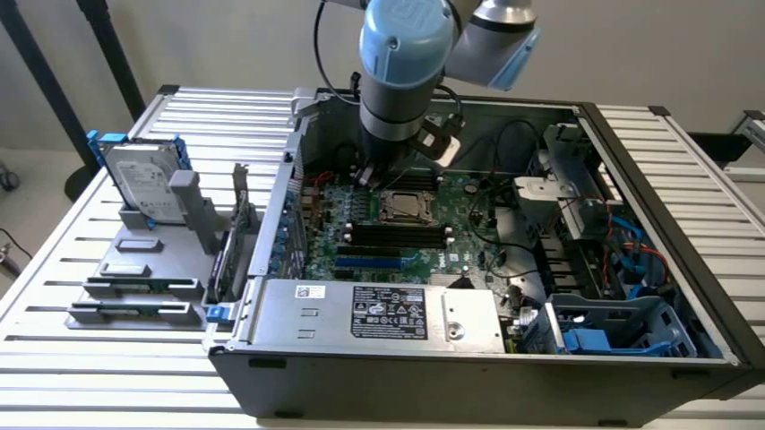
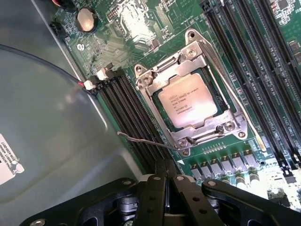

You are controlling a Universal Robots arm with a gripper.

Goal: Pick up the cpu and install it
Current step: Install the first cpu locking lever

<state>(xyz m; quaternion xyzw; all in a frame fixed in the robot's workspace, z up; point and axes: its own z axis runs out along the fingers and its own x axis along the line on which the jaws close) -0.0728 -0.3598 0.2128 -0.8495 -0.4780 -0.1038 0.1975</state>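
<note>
Resting in the socket (image 2: 151, 80) inside the open computer case (image 1: 478, 376), the cpu (image 2: 187, 100)

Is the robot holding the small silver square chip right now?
No, the small silver square chip lies in its metal socket frame on the green circuit board, clear of the shut jaws.

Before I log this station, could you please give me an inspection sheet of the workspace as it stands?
Surface: silver slatted metal table, carrying an open grey computer case.
Job's things: small square silver cpu lies inside the metal socket frame on the green motherboard.
Clutter: silver hard drive in blue frame, upright on a grey fixture.
Grippers: black gripper shut, empty, above the board near the socket frame.
Cables: blue cables inside the case.
Surroundings: pale wall.
</note>
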